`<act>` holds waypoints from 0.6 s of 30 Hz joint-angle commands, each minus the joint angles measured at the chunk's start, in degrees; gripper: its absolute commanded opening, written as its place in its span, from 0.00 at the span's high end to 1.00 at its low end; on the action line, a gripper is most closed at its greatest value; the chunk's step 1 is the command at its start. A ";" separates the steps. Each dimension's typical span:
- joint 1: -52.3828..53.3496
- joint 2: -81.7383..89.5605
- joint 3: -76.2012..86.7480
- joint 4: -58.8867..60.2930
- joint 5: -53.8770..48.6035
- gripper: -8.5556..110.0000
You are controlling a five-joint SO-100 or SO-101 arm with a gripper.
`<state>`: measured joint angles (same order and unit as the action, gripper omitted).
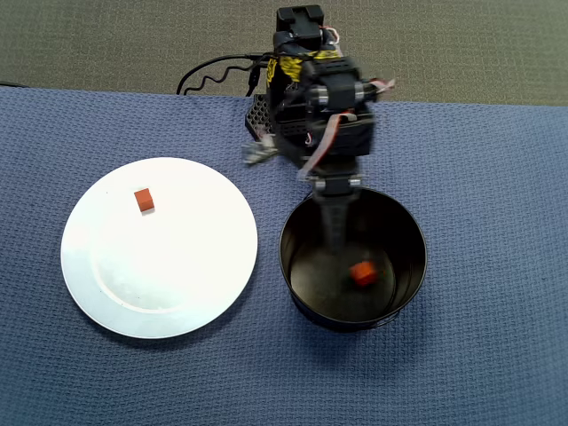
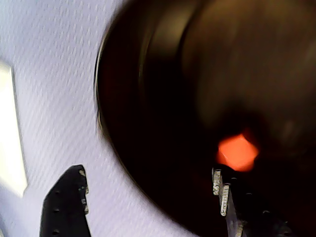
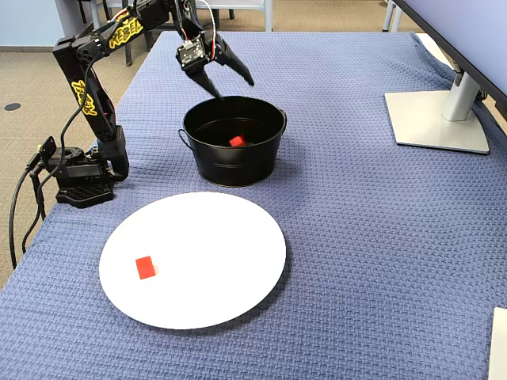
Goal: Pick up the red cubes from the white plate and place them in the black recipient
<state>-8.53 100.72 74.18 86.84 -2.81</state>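
On the blue woven cloth (image 3: 356, 206) sit two containers: the black pot (image 3: 234, 162) and the white plate (image 3: 206, 269), near each other but apart. Inside the pot one red cube (image 3: 236, 141) lies on the shiny floor; the overhead view shows it right of centre (image 1: 363, 273). On the plate the other red cube (image 3: 144, 267) rests alone toward the plate's left side in the fixed view, and toward the far side of the plate in the overhead view (image 1: 144, 200).

My pincer (image 3: 231, 84) hangs just above the pot's far rim, its jaws spread wide and holding nothing. From my wrist camera the fingers (image 2: 66, 205) frame the blurred pot (image 2: 163, 98), with the cube in the pot (image 2: 237, 151) glowing orange just above my right finger.

The fixed view shows my base (image 3: 75, 178) at the cloth's left edge and a monitor stand (image 3: 440, 119) far right.
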 commanded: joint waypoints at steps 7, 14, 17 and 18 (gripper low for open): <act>33.93 0.88 12.04 -10.72 -50.54 0.74; 47.20 2.29 23.20 -17.49 -77.43 0.74; 50.98 2.29 27.86 -20.74 -85.52 0.74; 51.94 2.29 29.09 -21.80 -87.45 0.74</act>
<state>38.85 100.37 100.55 69.26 -80.95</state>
